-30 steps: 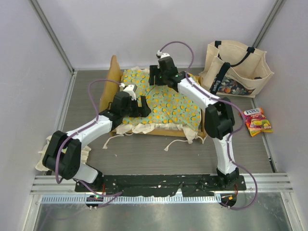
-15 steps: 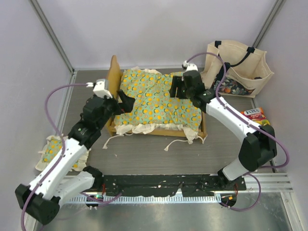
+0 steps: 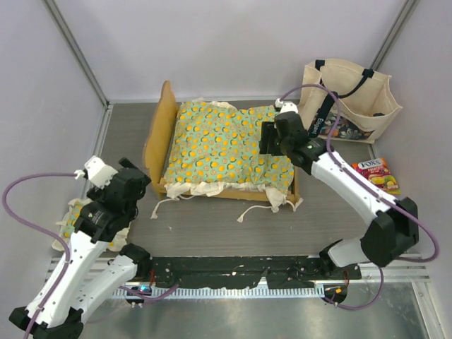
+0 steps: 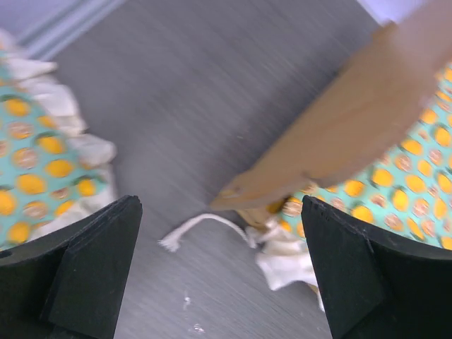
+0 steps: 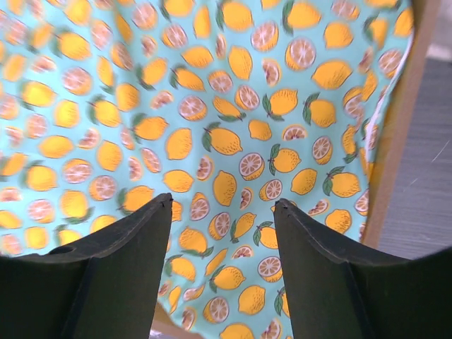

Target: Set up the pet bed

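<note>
cushion (image 3: pixel 229 145) lies spread in the frame (image 3: pixel 157 131), left claw (image 4: pixel 220 205) and right claw (image 5: pixel 222 201) both gape empty, and the pillow (image 3: pixel 72 217) sits off on the counter (image 3: pixel 212 227), likely the last job.

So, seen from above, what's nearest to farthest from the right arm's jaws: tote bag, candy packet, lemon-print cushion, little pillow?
1. Lemon-print cushion, directly beneath them.
2. Tote bag, just to the right, at the back.
3. Candy packet, farther right, toward the front.
4. Little pillow, far left, toward the front.
</note>
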{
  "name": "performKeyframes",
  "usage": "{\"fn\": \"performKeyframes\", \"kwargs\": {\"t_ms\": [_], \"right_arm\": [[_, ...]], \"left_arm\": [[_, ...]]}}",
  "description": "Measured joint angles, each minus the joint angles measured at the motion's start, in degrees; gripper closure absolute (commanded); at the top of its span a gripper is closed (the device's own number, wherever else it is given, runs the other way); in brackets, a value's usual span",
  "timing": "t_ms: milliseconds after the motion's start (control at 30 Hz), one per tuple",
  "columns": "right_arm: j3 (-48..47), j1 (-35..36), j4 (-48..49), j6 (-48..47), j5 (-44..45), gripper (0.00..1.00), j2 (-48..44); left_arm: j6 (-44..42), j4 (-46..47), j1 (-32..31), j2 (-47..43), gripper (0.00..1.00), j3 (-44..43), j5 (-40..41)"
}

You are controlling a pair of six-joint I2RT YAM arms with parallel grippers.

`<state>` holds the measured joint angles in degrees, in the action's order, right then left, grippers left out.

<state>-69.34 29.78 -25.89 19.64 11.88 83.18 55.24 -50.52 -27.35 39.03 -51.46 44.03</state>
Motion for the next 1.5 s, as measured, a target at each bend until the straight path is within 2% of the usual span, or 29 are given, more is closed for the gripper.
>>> {"fn": "performKeyframes", "kwargs": {"t_ms": [100, 200, 300, 367, 500, 600, 867, 1100, 1133, 1167, 1200, 1233, 1333, 1400, 1500], "right_arm": [[-0.61, 0.00, 0.76, -0.70, 0.09, 0.33, -5.53], [-1.62, 0.00, 1.38, -1.36, 0.09, 0.32, -10.14], [-2.08, 0.00, 1.40, -1.73, 0.02, 0.32, -12.52], [-2.12, 0.00, 1.31, -1.81, -0.02, 0.32, -13.42], [-2.12, 0.00, 0.33, -2.60, -0.20, 0.32, -13.73], [-2.12, 0.00, -0.48, -3.26, -0.22, 0.32, -13.73], [-2.14, 0.00, -3.10, -3.45, -1.49, 0.32, -13.73], [-2.12, 0.00, -3.56, -3.43, -1.53, 0.32, -13.73], [-2.14, 0.00, -3.78, -3.43, -1.55, 0.32, -13.73], [-2.12, 0.00, -3.98, -3.43, -1.57, 0.32, -13.73], [-2.12, 0.00, -4.22, -3.43, -1.64, 0.32, -13.73], [-2.12, 0.00, -4.42, -3.43, -1.68, 0.32, -13.73], [-2.12, 0.00, -4.79, -3.43, -1.73, 0.32, -13.73], [-2.12, 0.00, -4.98, -3.43, -1.73, 0.32, -13.73], [-2.12, 0.00, -5.20, -3.43, -1.75, 0.32, -13.73]], "left_arm": [[9.51, -11.87, 0.04, 0.00, 0.00, -2.16, 7.08], [19.67, -19.50, 1.05, 1.46, 0.00, -3.48, 13.09], [21.92, -22.51, 4.68, 5.77, 0.00, -3.56, 16.26], [18.01, -20.72, 9.90, 8.17, 0.00, -2.89, 16.17], [8.61, -9.90, 28.52, 12.85, 0.00, 0.79, 7.82], [4.61, -5.75, 38.40, 17.35, 0.00, 1.31, 3.72], [4.22, -1.07, 43.56, 26.77, 0.00, 3.74, 0.72], [2.45, 5.42, 52.30, 31.43, 0.00, 10.32, -5.49], [1.81, 6.78, 53.20, 32.41, 0.03, 11.39, -6.49], [1.29, 7.85, 53.70, 33.44, 0.20, 12.22, -7.32], [1.03, 8.74, 54.07, 34.47, 0.32, 12.79, -8.11], [0.98, 9.53, 54.27, 35.34, 0.57, 13.16, -8.63], [-0.52, 10.88, 54.49, 36.11, 0.89, 13.35, -10.47], [-1.66, 10.80, 54.53, 34.21, 0.93, 13.18, -11.50], [-4.90, 9.42, 54.66, 26.62, 1.00, 11.30, -15.58]]}}
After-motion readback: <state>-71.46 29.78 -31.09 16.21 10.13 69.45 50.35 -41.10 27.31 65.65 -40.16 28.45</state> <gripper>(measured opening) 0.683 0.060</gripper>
